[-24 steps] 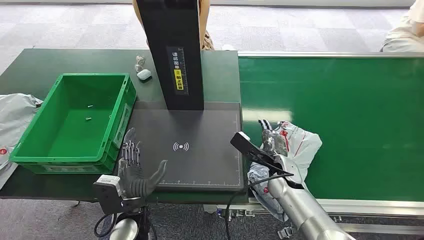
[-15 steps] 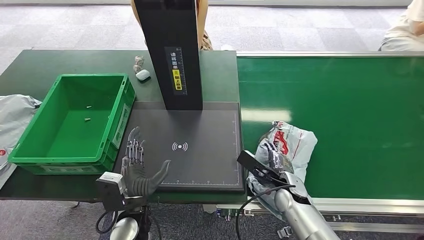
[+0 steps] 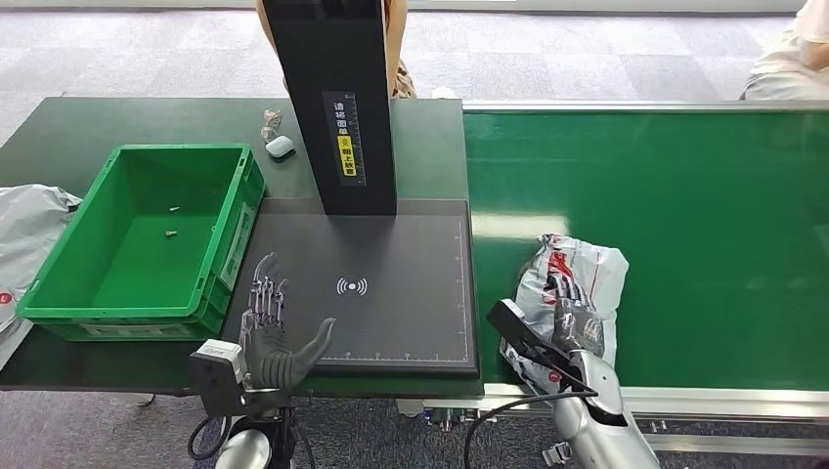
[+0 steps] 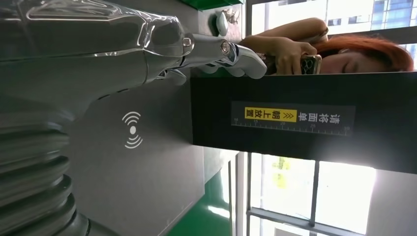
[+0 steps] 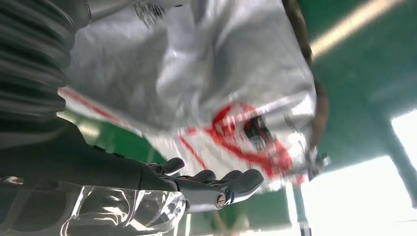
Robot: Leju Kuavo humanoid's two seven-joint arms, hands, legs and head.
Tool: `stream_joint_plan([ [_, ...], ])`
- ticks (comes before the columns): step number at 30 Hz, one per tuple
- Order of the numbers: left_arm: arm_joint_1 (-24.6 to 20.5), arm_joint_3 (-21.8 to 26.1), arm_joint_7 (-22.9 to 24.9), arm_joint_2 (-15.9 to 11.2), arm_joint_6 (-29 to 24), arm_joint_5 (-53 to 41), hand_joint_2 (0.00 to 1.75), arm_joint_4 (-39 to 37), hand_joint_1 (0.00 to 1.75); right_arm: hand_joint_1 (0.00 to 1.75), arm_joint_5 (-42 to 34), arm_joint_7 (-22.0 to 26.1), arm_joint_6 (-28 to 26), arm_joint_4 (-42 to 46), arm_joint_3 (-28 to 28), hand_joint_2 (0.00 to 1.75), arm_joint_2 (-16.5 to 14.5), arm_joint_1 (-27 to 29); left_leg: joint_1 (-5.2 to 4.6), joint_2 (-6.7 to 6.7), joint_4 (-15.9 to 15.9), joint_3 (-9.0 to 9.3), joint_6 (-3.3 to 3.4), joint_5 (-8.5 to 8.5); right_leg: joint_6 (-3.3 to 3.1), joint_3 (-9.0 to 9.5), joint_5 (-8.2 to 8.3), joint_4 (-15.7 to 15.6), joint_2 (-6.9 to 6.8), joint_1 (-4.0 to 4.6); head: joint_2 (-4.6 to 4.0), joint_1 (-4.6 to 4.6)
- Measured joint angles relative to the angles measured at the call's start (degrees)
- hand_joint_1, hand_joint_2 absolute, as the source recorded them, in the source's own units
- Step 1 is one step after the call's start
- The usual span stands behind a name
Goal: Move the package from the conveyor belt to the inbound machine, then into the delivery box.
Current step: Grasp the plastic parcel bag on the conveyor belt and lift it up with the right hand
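The package (image 3: 577,274), a crumpled grey plastic bag with red print, lies on the green conveyor belt (image 3: 704,225) close to its near left corner. My right hand (image 3: 577,327) lies over the top of the bag with its fingers stretched out, not curled around it. The right wrist view has the package (image 5: 221,73) lying behind the straight fingers of my right hand (image 5: 196,187). My left hand (image 3: 274,332) hovers open over the near left corner of the inbound machine's black pad (image 3: 401,254). The green delivery box (image 3: 59,283) stands left of the pad.
The machine's black column (image 3: 342,107) rises at the back of the pad. A white earbud case (image 3: 281,147) and a small object (image 3: 271,120) lie behind the box. Grey bags (image 3: 29,225) lie at the far left. A person (image 4: 314,49) stands behind the column.
My right hand has drawn back toward me and a little to the right along the belt's near edge. The package now lies flatter on the belt. My left hand has barely moved.
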State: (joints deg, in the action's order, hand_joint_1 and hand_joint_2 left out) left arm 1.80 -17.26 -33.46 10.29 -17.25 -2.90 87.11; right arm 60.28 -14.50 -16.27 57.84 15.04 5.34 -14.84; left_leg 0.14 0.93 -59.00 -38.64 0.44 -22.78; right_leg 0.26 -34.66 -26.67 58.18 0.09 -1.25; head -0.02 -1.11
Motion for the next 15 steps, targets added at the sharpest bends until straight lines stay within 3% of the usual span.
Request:
stream_joint_plan([
  [4,-0.71,-0.11,0.06,0.01,1.13,0.5,1.75,-0.84,0.0,0.0,-2.23,-0.87,8.22,-1.45,-0.98,1.75,-0.12,0.35,0.01,-0.01,0.0,0.01,0.0,0.0,0.0,0.0,0.0,0.0,0.0,0.0,0.0,-0.01],
  [8,-1.33,-0.22,0.32,0.02,1.21,0.93,1.75,-1.3,0.0,0.0,-0.76,-2.28,8.54,-4.57,-1.03,1.75,-0.14,-0.94,0.01,0.02,0.0,0.05,0.01,0.01,0.02,0.01,-0.02,-0.01,-0.01,0.0,0.0,-0.01],
  [11,-1.13,-0.23,0.47,-0.01,0.82,0.96,1.75,-1.3,0.0,0.0,2.77,-5.91,6.74,-4.85,-1.21,1.75,-0.13,-1.08,-0.01,0.08,0.0,0.05,0.05,0.03,0.07,0.02,-0.05,-0.04,-0.05,-0.03,0.0,0.0],
  [15,-0.99,-0.47,0.97,-0.02,0.67,0.85,1.75,-1.31,0.0,0.0,5.35,-9.43,10.86,-3.89,-2.63,1.75,-0.1,-0.3,-0.01,0.08,-0.02,0.08,0.08,0.04,0.1,0.05,-0.04,-0.09,-0.05,-0.05,0.0,0.0],
])
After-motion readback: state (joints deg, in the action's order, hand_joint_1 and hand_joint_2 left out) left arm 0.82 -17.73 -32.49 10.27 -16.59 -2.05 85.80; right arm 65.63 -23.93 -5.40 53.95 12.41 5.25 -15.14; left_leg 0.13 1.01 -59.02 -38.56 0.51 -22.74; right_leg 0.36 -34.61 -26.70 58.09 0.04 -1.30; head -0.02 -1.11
